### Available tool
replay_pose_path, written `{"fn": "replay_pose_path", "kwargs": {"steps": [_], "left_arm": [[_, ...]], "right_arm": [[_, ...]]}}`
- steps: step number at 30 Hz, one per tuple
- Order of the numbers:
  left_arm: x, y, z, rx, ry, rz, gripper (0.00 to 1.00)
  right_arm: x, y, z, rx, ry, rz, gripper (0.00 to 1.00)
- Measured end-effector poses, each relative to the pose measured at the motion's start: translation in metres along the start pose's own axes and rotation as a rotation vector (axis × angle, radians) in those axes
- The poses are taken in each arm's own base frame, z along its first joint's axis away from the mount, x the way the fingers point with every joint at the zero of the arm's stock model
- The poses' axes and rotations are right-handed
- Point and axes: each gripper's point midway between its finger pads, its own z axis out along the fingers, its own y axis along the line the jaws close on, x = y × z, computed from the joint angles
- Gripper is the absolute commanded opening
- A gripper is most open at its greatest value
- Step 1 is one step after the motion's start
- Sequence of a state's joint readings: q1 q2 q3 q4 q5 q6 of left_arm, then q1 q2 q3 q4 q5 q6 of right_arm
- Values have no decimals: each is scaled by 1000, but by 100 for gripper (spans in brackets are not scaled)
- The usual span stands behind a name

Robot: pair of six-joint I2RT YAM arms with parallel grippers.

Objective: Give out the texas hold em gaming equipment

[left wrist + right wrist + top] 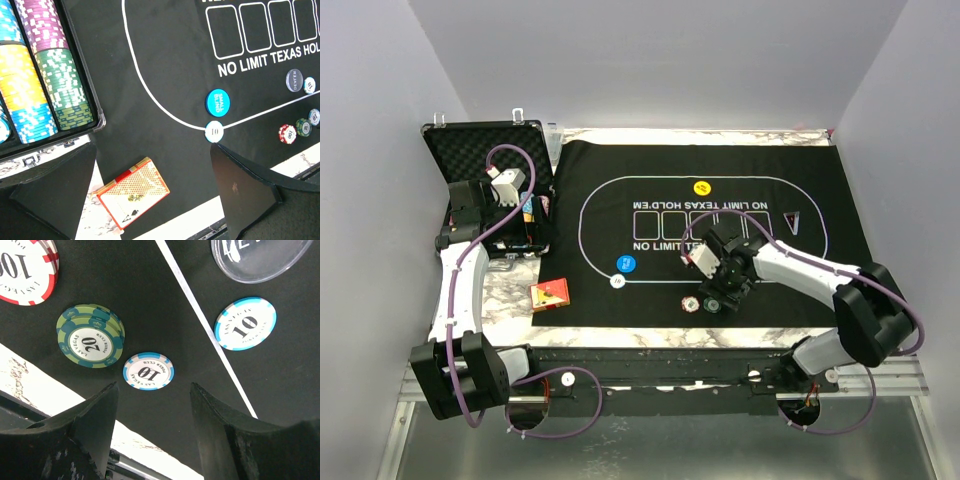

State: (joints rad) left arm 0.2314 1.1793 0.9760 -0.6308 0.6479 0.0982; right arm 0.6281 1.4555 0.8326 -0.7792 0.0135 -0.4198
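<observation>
My right end effector (153, 396) is released and empty, and the blue-rimmed 10 chip (148, 371) lies flat on the felt mat (165, 300) just ahead of its gap; I judge it light, rigid and thin, best pinched across opposite rim edges.

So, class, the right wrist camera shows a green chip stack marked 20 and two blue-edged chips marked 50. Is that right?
Not quite. In the right wrist view the near blue-edged chip and the far blue-edged chip both read 10, not 50. The green chip stack does read 20.
</observation>
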Motion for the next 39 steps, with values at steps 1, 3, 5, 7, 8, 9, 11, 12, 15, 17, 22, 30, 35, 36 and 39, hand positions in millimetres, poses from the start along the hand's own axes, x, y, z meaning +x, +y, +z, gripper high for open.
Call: {"fn": "replay_pose_path", "kwargs": {"steps": [1,3,5,7,8,9,11,12,15,17,22,30,35,36,39], "left_arm": [[0,0,0,0,0,0,99],[0,0,0,0,0,0,99],[0,0,0,0,0,0,99],[0,0,0,0,0,0,99],[0,0,0,0,0,0,99],[0,0,0,0,0,0,99],[0,0,0,0,0,0,99],[0,0,0,0,0,0,99],[0,0,0,0,0,0,99],[0,0,0,0,0,0,99],[0,0,0,0,0,0,99],[0,0,0,0,0,-1,99],[0,0,0,-1,0,-1,99],[0,0,0,-1,0,-1,99],[0,0,0,-1,0,-1,99]], "right_arm": [[0,1,1,-4,4,0,63],[1,2,4,-14,12,-1,63],[1,3,6,-22,15,-5,63],[0,3,8,-28,16,-10,63],[0,4,9,-31,16,-14,63],[-1,4,10,-33,16,-18,63],[-1,5,13,-42,17,-25,62],[-1,5,14,-47,19,-27,61],[-1,5,15,-60,16,-31,61],[0,4,16,-72,15,-29,60],[0,2,17,-97,10,-21,58],[0,0,17,-95,10,-29,52],[1,-2,17,-86,3,-25,50],[1,-2,16,-83,0,-25,49],[2,-1,16,-79,-8,-25,43]]}}
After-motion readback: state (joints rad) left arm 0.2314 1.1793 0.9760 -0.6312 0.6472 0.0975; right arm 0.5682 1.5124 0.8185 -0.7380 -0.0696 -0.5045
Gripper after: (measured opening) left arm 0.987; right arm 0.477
